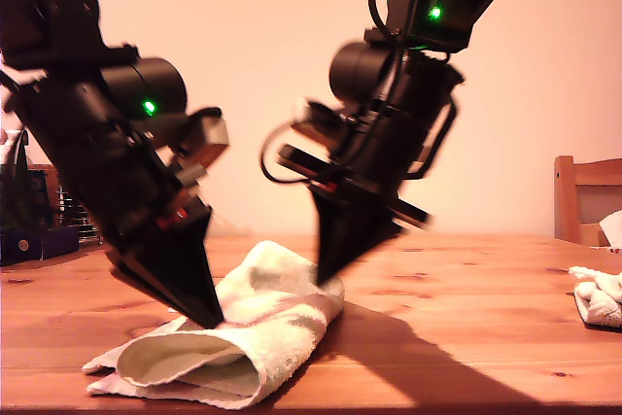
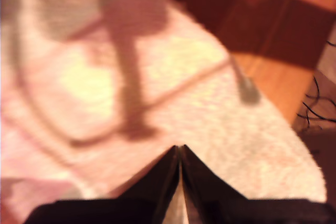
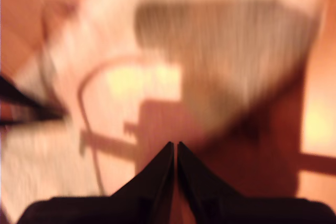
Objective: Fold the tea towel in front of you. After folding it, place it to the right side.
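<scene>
While you look from the exterior view, you can see the soft white tea towel with thin pink lines (image 1: 277,303) lying on the brown wooden table (image 1: 466,289). It sits near the front edge, a bit toward the exterior view's left. It is folded over, and the fold makes a round open loop at the front.

My first gripper (image 1: 206,316) is the black pointed claw on the exterior view's left. Its arm leans down toward the towel, and the tip rests on top of it. Seen from the first wrist view, that claw (image 2: 179,148) has its two jaws pressed together over the towel (image 2: 210,103).

My second gripper (image 1: 324,274) hangs from the arm on the exterior view's right and looks blurry. It points down at the towel's far edge. The second wrist view shows its claw (image 3: 175,144) closed too, with only a thin line between the jaws, and the blurry towel (image 3: 220,51) is past it.

A small crumpled white cloth (image 1: 598,296) lies at the exterior view's right edge, near a wooden chair (image 1: 583,191).
</scene>
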Robot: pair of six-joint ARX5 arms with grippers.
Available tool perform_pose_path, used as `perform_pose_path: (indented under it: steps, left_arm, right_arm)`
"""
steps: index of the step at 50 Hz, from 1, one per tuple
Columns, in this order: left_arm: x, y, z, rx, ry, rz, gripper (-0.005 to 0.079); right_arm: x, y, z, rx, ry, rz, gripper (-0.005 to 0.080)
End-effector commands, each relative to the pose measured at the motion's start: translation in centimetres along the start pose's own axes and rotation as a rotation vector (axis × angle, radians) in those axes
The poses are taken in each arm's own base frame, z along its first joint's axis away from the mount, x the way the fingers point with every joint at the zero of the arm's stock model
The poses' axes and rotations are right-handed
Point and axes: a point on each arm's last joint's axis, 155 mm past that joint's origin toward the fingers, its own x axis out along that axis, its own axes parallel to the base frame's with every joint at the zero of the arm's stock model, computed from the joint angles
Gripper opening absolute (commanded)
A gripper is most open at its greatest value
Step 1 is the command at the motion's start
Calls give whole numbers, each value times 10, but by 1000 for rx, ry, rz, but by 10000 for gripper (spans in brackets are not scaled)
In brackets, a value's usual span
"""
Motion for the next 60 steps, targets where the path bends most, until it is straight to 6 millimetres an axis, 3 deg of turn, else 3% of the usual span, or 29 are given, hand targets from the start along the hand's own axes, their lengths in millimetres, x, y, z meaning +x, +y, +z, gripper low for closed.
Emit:
perform_pose_path:
  steps: [1,6,18,24,39,51,60]
  left_arm:
    - [-2,-1,-3,-1,7,7,-24]
    - [-2,6,-7,7,25,44,-24]
    - [-6,19,3,30,-21,78,-24]
    - [-10,27,3,10,-34,84,-24]
    - [-17,39,-8,-50,-13,90,-24]
    - [-13,36,-28,-82,46,83,-24]
    - [-14,32,-45,-123,110,77,-24]
  right_arm:
    - [-15,7,-5,4,-6,7,-11]
    - [-24,11,-4,49,-17,6,-11]
    - [-64,16,48,-59,-277,-103,-11]
    - [-76,20,52,-56,-345,-139,-11]
    - [-76,36,16,83,-483,-192,-11]
    - [-49,52,-33,227,-394,-138,-11]
    - [-42,53,-50,241,-323,-126,-11]
